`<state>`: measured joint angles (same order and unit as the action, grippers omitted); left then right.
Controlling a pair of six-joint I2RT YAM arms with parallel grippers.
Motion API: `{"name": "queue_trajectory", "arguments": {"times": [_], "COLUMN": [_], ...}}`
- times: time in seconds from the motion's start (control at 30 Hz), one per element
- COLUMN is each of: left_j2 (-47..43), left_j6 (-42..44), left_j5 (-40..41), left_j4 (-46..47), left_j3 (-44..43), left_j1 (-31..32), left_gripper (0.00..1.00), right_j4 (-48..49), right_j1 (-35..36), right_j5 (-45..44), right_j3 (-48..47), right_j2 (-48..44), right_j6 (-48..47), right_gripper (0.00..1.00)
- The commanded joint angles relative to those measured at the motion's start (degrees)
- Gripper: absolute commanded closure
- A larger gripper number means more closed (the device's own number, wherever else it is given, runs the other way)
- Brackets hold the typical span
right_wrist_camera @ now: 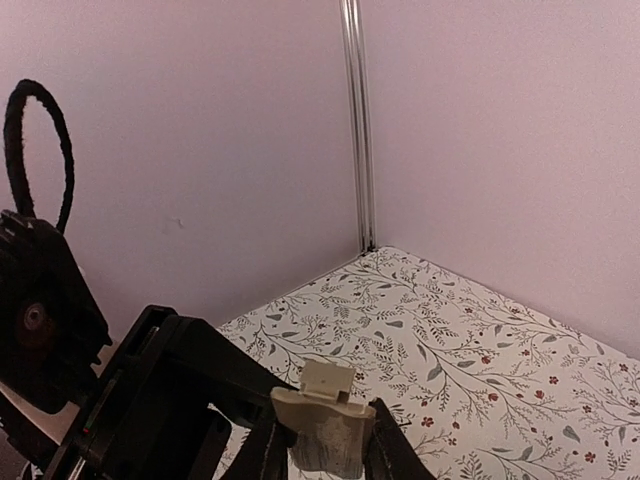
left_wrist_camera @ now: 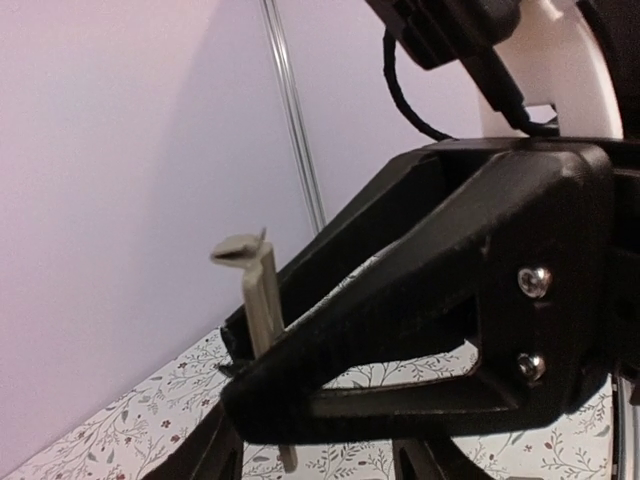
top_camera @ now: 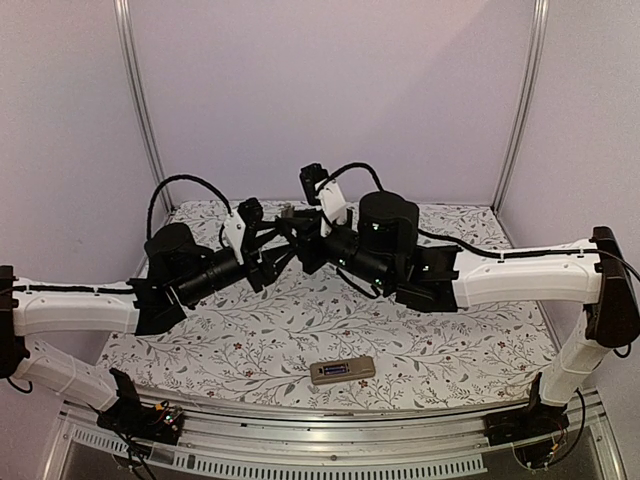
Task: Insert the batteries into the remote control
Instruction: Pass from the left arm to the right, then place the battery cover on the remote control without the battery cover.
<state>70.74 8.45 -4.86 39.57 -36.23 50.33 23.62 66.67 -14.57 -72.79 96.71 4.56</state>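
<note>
Hovering above the flowered table (top_camera: 450,340), the right gripper (right_wrist_camera: 324,452) is pinching a tan cover (right_wrist_camera: 322,425); the left gripper (top_camera: 272,243) is facing it, jaws about half open. The remote control (top_camera: 342,371) is lying near the front edge (lettering too small to read).

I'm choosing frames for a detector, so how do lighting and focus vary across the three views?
Top external: even, soft light, no glare; the wide lens bows the near rail, and the remote control is small but clear. Left wrist: a black arm part dominates, dark and soft. Right wrist: the floral cloth is sharp, the tan cover at the bottom edge a little blurred.
</note>
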Motion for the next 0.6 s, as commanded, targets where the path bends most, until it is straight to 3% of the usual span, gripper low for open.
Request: {"name": "queue_trajectory", "arguments": {"times": [0.0,0.13,0.23,0.4,0.5,0.57], "left_j2": [-1.2,-3.89,-6.73,-11.23,-11.63,-12.0], "left_j6": [-0.33,-1.81,-5.11,-12.25,-6.64,-2.46], "left_j5": [-2.2,-1.65,-2.13,-14.38,-23.86,-23.85], "left_j4": [0.53,-5.3,-12.42,-16.93,-17.73,-19.38], "left_j3": [1.52,2.56,3.74,7.16,8.03,8.89], "left_j1": [0.49,0.41,0.1,-1.96,-2.44,-2.82], "left_gripper": [0.47,0.42,0.4,0.39,0.37,0.37], "right_j4": [-6.4,-18.06,-35.05,-52.93,-61.77,-68.92], "right_j1": [-1.06,-3.84,-7.14,-8.05,-8.05,-8.05], "right_j5": [3.14,11.83,22.57,30.99,35.98,37.64], "right_j3": [-0.6,-1.79,-3.71,-5.72,-8.86,-11.98], "right_j2": [-2.3,-4.87,-5.6,-3.54,-0.7,2.38], "right_j6": [-1.67,-5.54,-11.27,-21.2,-25.43,-27.59], "right_gripper": [0.79,0.79,0.8,0.86,0.87,0.87]}}
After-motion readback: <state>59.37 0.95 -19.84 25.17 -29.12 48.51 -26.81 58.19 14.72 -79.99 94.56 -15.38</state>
